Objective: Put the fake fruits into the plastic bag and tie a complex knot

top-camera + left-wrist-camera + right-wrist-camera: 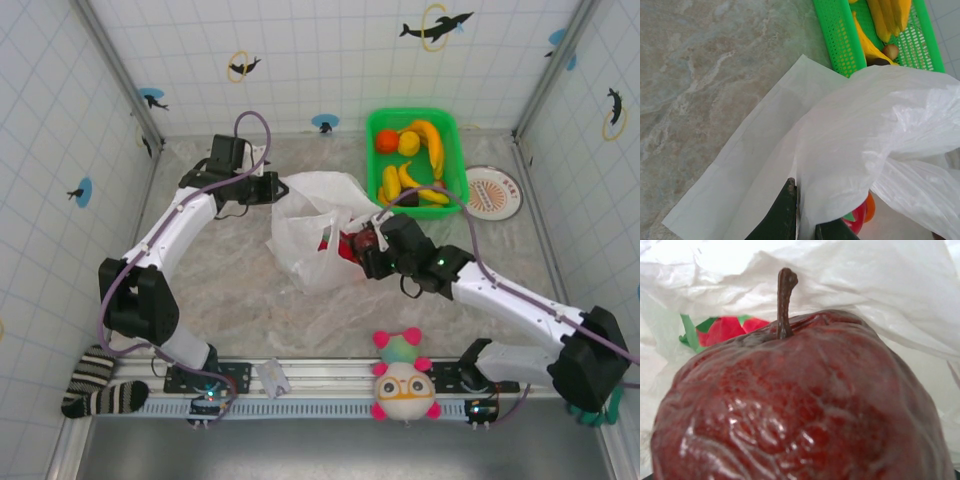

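risk sits at the mouth of the plastic bag [300, 235]: my right gripper [368, 246], clamped on the red apple [800, 405], could snag the rim and drop it outside. at the bag's far edge, my left gripper [277, 188], pinched shut on thin film, may lose it.

1. Setting, as I view it remotely: a lab-type robot test cell.
2. Left arm [175, 225] and right arm [510, 300], bolted to a slotted metal rail [320, 385].
3. Marble-print tabletop [240, 310].
4. Tile-pattern wall panels [50, 120], dolphin stickers [437, 26], metal corner posts [117, 65].
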